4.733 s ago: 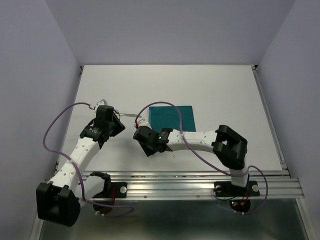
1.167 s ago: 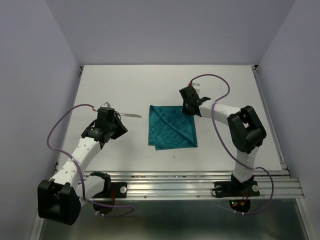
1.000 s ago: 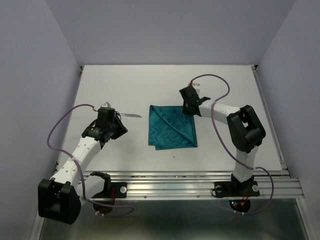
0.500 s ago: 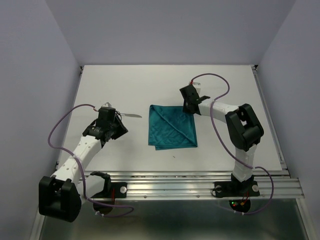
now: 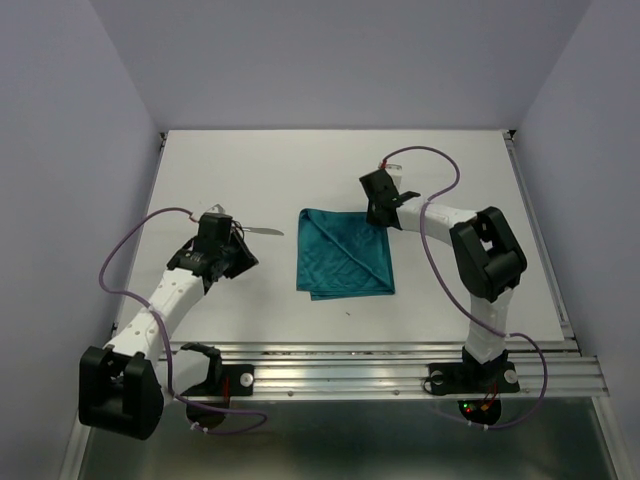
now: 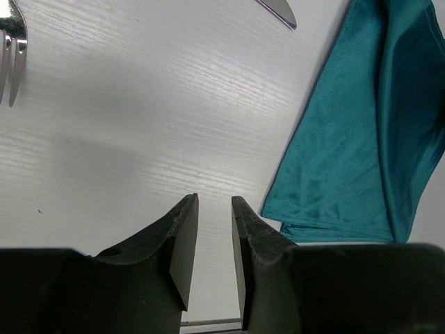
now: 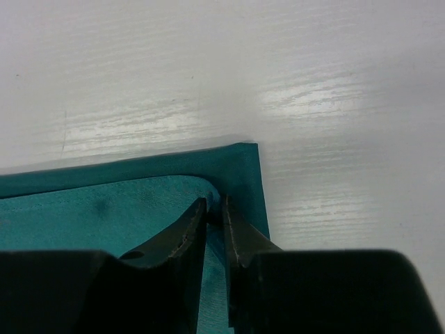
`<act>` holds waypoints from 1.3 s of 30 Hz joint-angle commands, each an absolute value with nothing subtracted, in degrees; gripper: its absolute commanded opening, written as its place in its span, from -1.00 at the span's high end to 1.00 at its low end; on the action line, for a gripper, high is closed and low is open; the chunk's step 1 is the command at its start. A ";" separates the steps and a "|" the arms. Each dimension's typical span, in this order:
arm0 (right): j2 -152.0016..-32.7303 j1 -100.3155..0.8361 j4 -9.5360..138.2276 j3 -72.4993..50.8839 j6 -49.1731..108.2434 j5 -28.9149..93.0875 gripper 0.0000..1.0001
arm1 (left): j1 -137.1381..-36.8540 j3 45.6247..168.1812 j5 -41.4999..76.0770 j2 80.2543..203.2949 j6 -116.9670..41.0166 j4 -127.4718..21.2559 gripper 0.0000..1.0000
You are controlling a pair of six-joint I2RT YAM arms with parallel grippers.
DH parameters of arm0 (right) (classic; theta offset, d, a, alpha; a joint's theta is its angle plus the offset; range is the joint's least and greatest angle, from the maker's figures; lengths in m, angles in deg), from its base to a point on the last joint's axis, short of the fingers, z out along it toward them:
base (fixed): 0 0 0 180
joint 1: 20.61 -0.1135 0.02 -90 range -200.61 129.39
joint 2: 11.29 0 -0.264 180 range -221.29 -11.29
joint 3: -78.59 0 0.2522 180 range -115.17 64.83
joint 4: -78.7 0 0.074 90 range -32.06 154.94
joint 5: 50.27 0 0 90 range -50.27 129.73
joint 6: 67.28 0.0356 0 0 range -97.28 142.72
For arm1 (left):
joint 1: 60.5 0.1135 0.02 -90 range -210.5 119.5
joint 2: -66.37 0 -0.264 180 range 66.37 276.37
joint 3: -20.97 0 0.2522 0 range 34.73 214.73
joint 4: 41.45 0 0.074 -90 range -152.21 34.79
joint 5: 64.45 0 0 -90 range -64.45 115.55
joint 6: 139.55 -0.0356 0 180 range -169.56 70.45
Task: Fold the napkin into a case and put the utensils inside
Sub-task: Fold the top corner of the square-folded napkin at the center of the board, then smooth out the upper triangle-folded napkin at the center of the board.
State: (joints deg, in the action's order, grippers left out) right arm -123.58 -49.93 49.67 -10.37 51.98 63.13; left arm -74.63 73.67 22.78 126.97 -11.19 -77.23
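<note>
The teal napkin lies folded and creased at mid-table, its layered edges showing at the near left corner. My right gripper is at its far right corner, shut on an upper layer of the cloth, the fingertips pinching just inside the corner. My left gripper hovers left of the napkin, its jaws a narrow gap apart with only bare table between them. The knife lies beyond it, its tip just visible. Fork tines show at the left wrist view's top left.
The white table is walled in by lilac panels on three sides. A metal rail with the arm bases runs along the near edge. Purple cables loop off both arms.
Since 4.7 s ago my right arm swung from the napkin's near left to its far right corner, and the cloth now lies creased diagonally. Over the last second almost nothing moved.
</note>
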 commanded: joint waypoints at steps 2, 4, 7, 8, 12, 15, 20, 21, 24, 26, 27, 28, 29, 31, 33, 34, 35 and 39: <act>-123.26 -49.62 52.20 -12.78 51.99 64.78 0.48 | -74.47 74.90 20.98 127.45 -12.20 -75.43 0.26; -121.42 -49.62 52.20 -12.17 52.08 65.39 0.09 | -74.56 75.51 19.32 128.07 -12.20 -74.38 0.26; -117.38 -49.62 52.20 -10.24 52.43 66.71 -0.33 | -74.73 76.92 16.15 129.82 -12.99 -72.01 0.25; -116.15 -49.62 52.20 -9.36 52.78 66.88 -0.39 | -74.91 77.44 15.54 130.52 -13.17 -71.30 0.25; -109.65 -49.62 52.37 -2.43 55.15 64.26 -0.58 | -77.01 82.01 15.27 137.11 -13.69 -69.54 0.26; -104.46 -49.62 52.29 4.78 57.70 60.83 -0.58 | -79.56 86.49 15.27 142.98 -13.78 -67.78 0.36; -98.04 -49.62 51.93 14.44 60.60 52.13 0.33 | -83.34 96.33 13.95 153.98 -14.13 -65.76 0.98; -96.38 -49.62 51.67 15.25 60.78 50.90 0.55 | -84.22 97.82 12.90 157.82 -14.57 -65.24 1.00; -94.79 -49.62 48.52 15.87 60.69 48.78 0.91 | -85.45 106.33 11.84 164.95 -15.19 -64.88 1.00; -94.26 -49.62 46.24 15.70 60.34 48.61 0.90 | -85.81 109.51 11.58 169.09 -15.28 -64.97 1.00; -94.17 -49.62 45.61 15.52 60.08 48.26 0.90 | -85.81 110.92 11.40 170.33 -15.36 -65.05 1.00; -94.25 -49.62 45.00 15.43 59.73 47.38 0.90 | -85.90 113.81 11.31 171.39 -15.71 -65.06 1.00; -94.34 -49.62 44.47 15.34 59.64 46.85 0.90 | -85.90 115.23 11.40 172.53 -15.89 -65.23 1.00; -94.43 -49.62 43.32 15.87 59.98 45.10 0.91 | -85.90 119.53 11.92 176.04 -16.51 -66.81 1.00; -93.91 -50.14 43.67 16.92 60.42 43.60 0.91 | -85.90 122.00 13.06 179.55 -18.00 -68.92 1.00; -93.38 -50.14 43.85 17.80 60.86 42.72 0.91 | -85.81 124.18 13.68 180.62 -19.05 -69.79 1.00; -93.20 -50.14 43.93 18.15 61.04 42.45 0.90 | -85.81 125.25 14.29 182.63 -19.49 -71.45 1.00; -92.85 -50.14 45.25 19.65 62.00 40.35 0.91 | -85.72 127.11 17.28 185.46 -20.72 -73.05 1.00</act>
